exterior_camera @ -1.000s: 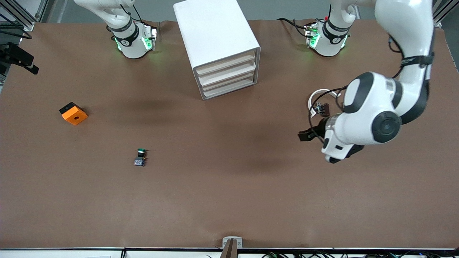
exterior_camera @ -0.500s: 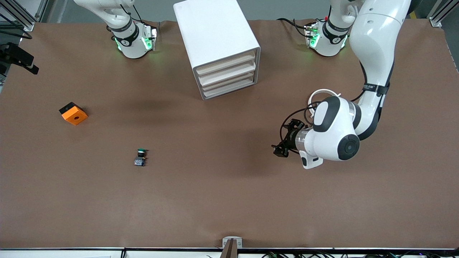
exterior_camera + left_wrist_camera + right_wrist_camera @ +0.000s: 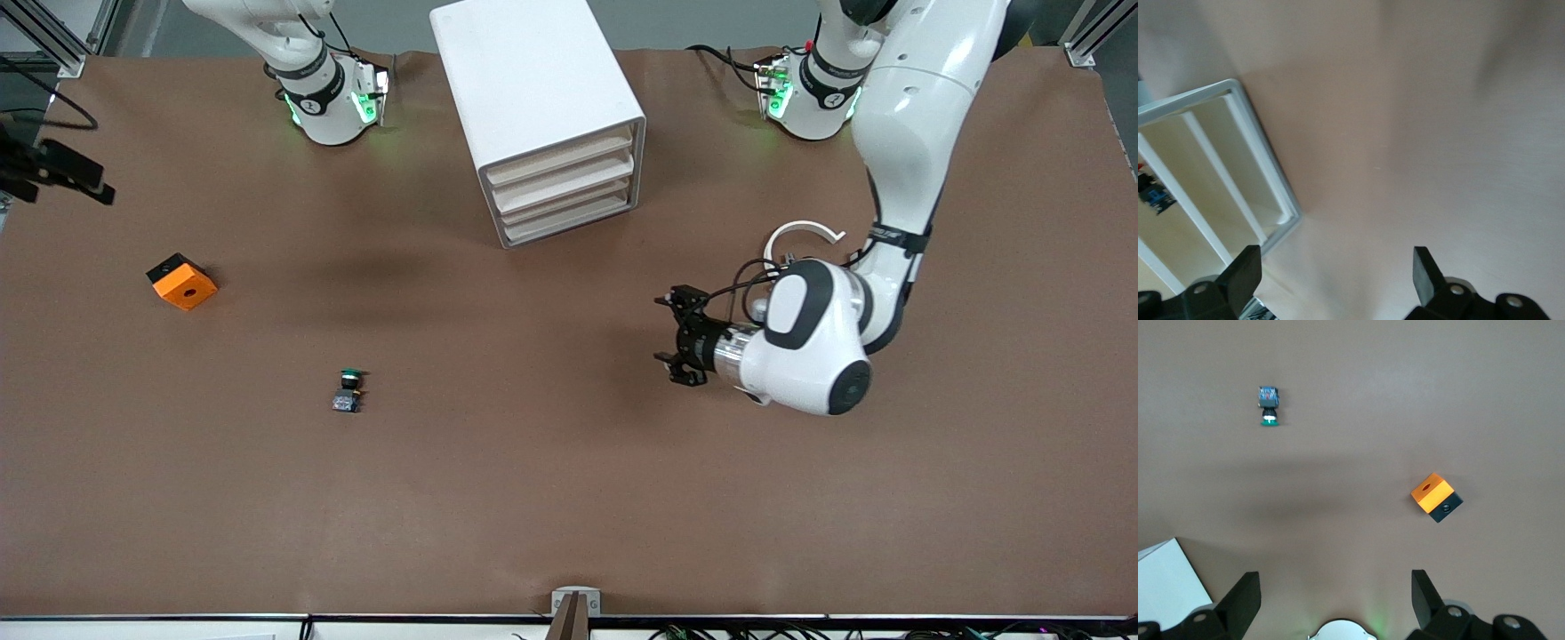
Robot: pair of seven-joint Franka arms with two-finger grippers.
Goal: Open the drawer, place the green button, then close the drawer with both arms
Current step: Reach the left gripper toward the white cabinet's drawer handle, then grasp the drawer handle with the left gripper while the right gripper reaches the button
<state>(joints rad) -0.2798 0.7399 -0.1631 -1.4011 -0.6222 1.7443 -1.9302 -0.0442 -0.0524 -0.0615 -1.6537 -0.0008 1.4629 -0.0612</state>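
White cabinet [image 3: 538, 98] stands between the two arm bases, all four drawers shut, lowest drawer [image 3: 569, 220] included. Left gripper [image 3: 677, 340] hangs over bare table [image 3: 569, 516], nearer the camera than the cabinet and toward the left arm's end, fingers spread. Button [image 3: 348, 391] lies nearer the camera than the cabinet, toward the right arm's end. Orange block [image 3: 181, 281] sits farther toward that end.

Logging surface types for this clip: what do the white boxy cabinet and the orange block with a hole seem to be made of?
White boxy cabinet: probably moulded plastic, smooth satin finish, judging by its rounded corners and even sheen. Orange block with a hole: likely matte plastic on a black base, with uniform colour and crisp edges. Neither can be confirmed by sight alone.
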